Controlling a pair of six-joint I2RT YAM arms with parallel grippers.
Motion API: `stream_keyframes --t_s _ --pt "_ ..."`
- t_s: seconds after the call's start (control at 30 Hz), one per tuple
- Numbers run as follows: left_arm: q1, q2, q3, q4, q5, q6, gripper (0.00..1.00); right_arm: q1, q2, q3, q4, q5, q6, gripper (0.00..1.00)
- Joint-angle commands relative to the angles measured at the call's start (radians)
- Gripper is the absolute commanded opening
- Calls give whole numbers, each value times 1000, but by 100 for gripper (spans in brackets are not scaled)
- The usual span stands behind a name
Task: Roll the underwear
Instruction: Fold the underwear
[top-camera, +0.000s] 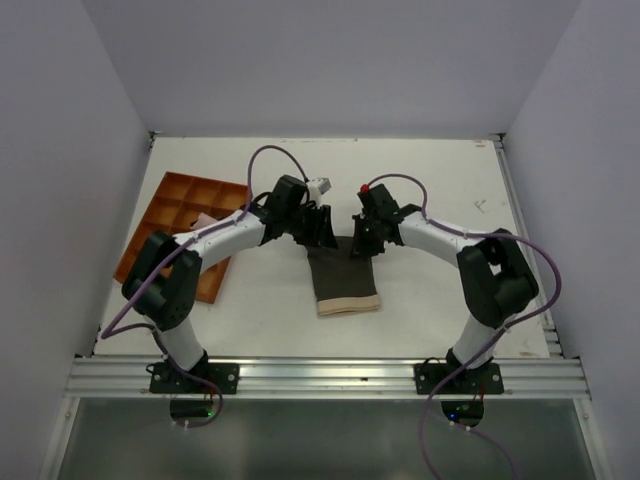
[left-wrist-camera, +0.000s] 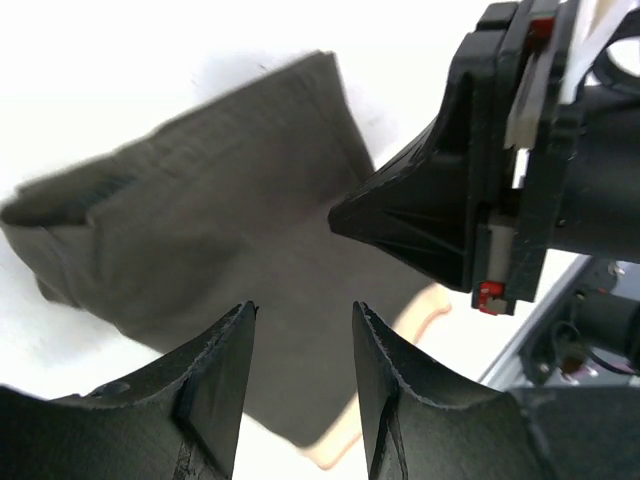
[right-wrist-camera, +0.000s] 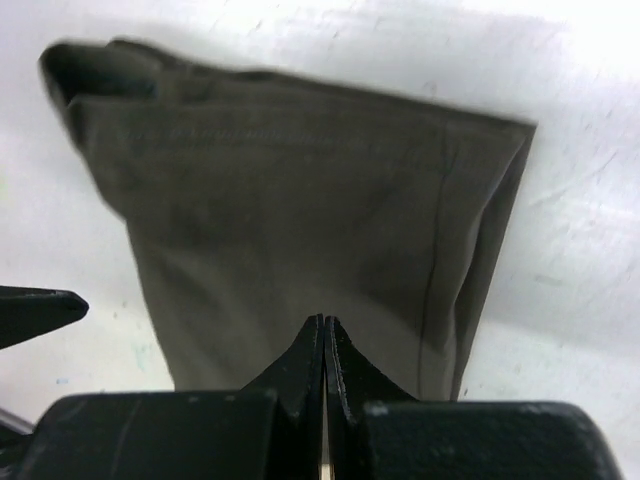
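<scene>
Underwear: folded into a broad rectangle at the middle of the table, with the tan waistband toward the near edge and the dark end toward the far edge.
Why laid so: as a judgement, a rectangle lying lengthwise can be rolled from the dark far end down to the waistband.
Left gripper: fingers apart with nothing between them, poised over the left part of the dark end, likely ready to take that edge.
Right gripper: fingers pressed together, holding nothing that shows, its tip aimed at the right part of the dark end, perhaps to pin or tuck it.
Tray: orange and gridded, at the left edge, well apart from the work.
Hard to tell: whether the right tip touches the cloth. From above, both grippers hide the far hem. The waistband does not show in the right wrist view.
</scene>
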Motion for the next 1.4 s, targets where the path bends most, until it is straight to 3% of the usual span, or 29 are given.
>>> stream_keyframes --t_s 0.0,0.4,0.77,1.07,1.23,1.37 --pt "23 74 90 8 -23 73 47 -40 68 102 19 -42 -41 0" --pt "59 214 122 69 -20 53 46 -152 139 126 -10 -37 -111 0" --pt "66 275 138 72 -27 56 46 -179 162 108 -18 10 -163 0" --pt "69 189 219 39 34 76 52 -179 87 145 -79 9 -162 0" --pt "66 134 294 -70 40 91 54 -179 33 165 -122 21 -136 14" --pt "52 54 227 -92 45 90 54 -181 27 180 -164 35 -120 27"
